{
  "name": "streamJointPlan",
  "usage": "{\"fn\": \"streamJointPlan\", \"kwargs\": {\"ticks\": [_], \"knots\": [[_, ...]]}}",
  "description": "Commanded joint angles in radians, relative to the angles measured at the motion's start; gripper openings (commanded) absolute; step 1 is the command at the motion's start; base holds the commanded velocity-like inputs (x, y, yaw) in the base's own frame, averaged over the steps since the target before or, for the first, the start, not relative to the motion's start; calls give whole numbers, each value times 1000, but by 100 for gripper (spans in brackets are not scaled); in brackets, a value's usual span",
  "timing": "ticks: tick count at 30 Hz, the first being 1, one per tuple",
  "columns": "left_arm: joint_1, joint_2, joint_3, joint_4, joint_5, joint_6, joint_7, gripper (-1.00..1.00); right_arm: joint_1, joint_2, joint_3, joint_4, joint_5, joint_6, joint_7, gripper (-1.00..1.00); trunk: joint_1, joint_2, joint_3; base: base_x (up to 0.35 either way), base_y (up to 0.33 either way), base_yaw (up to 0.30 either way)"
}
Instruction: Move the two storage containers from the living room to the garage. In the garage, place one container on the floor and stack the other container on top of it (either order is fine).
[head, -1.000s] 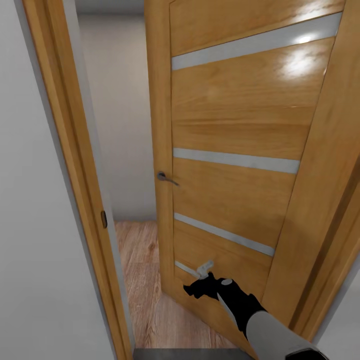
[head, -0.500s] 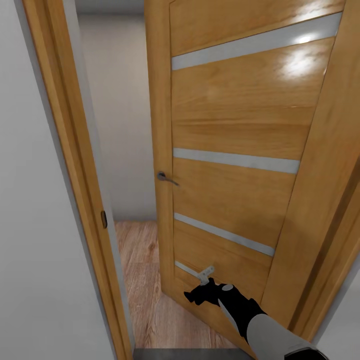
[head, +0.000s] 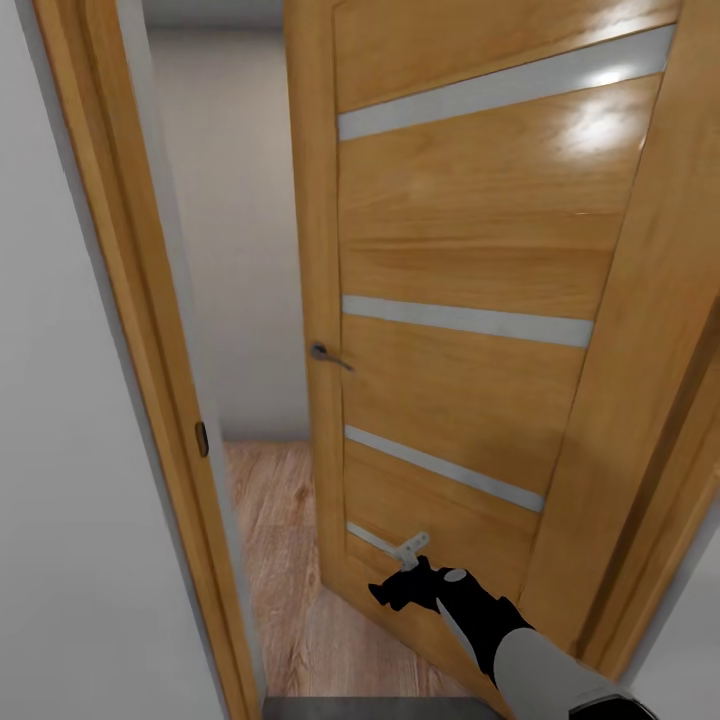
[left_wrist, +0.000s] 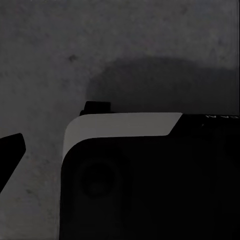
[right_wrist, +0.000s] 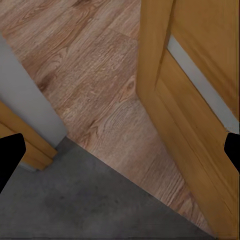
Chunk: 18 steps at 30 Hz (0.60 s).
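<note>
The two storage containers are out of view. My right gripper (head: 402, 578) reaches low against the face of a half-open wooden door (head: 470, 380), near its bottom glass strip. In the right wrist view the right gripper (right_wrist: 120, 160) is open, its black fingertips (right_wrist: 10, 160) at the picture's two sides, with nothing between them. The left gripper hangs over the dark grey concrete floor (left_wrist: 100, 50) beside my own base (left_wrist: 150, 185); one black fingertip (left_wrist: 10, 155) stands far out to the side.
The door frame (head: 130, 350) and a white wall (head: 50, 450) close in on the left. The door's lever handle (head: 325, 354) points away from the gap. Light wood plank floor (head: 280, 540) lies beyond the threshold, dark concrete floor (right_wrist: 100, 205) on my side.
The whole picture has shifted slightly left, so the camera moved. My right gripper dipped a little lower along the door's face.
</note>
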Motion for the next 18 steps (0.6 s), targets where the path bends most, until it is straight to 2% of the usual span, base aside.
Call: {"fn": "streamJointPlan", "kwargs": {"ticks": [1, 6, 18], "knots": [[1, 0, 0, -2, 5, 0, 0, 100, 0, 0, -2, -2, 10, 5, 4, 100, 0, 0, -1, 0, -272, 0], [1, 0, 0, -3, 7, 0, 0, 100, 0, 0, -2, -2, 9, 5, 6, 100, 0, 0, -1, 0, -158, 0], [1, 2, 2, -5, 10, 1, 0, 100, 0, 0, -1, -2, 9, 5, 6, 100, 0, 0, -1, 15, -13, 0]]}}
